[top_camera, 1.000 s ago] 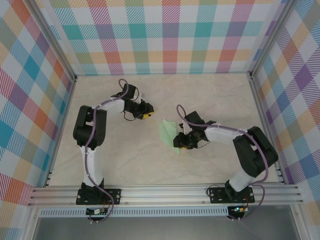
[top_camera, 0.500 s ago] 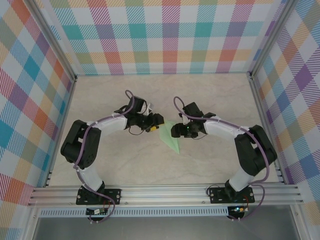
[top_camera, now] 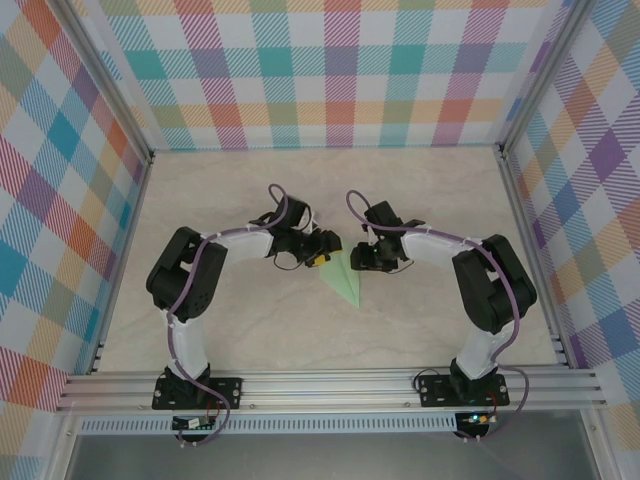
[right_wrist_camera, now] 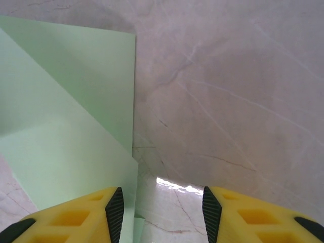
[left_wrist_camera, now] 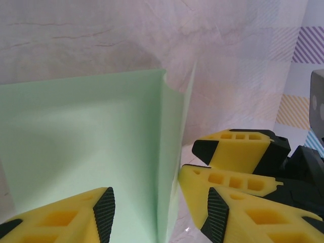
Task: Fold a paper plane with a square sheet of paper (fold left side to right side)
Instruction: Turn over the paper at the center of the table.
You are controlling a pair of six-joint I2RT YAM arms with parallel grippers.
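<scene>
Paper plane (top_camera: 346, 287) top hidden beneath left pincer (top_camera: 322, 259), right pincer (top_camera: 358, 263)

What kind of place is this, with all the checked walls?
Probably a lab test booth for robots: left arm and right arm bolted to an aluminium rail, a tabletop boxed in by plaid walls, and folded green paper between the arms.

Paper (top_camera: 342, 277): pale mint green, plain, unmarked.
Table (top_camera: 250, 330) under it: cream, faint grey-brown veining.
Walls (top_camera: 340, 70) around: pastel plaid of teal, orange, purple, yellow and pink.
Left gripper (top_camera: 322, 257) and right gripper (top_camera: 357, 261) at the paper: yellow fingers, black pads.
Arms (top_camera: 185, 280): black and white, purple cables.
</scene>
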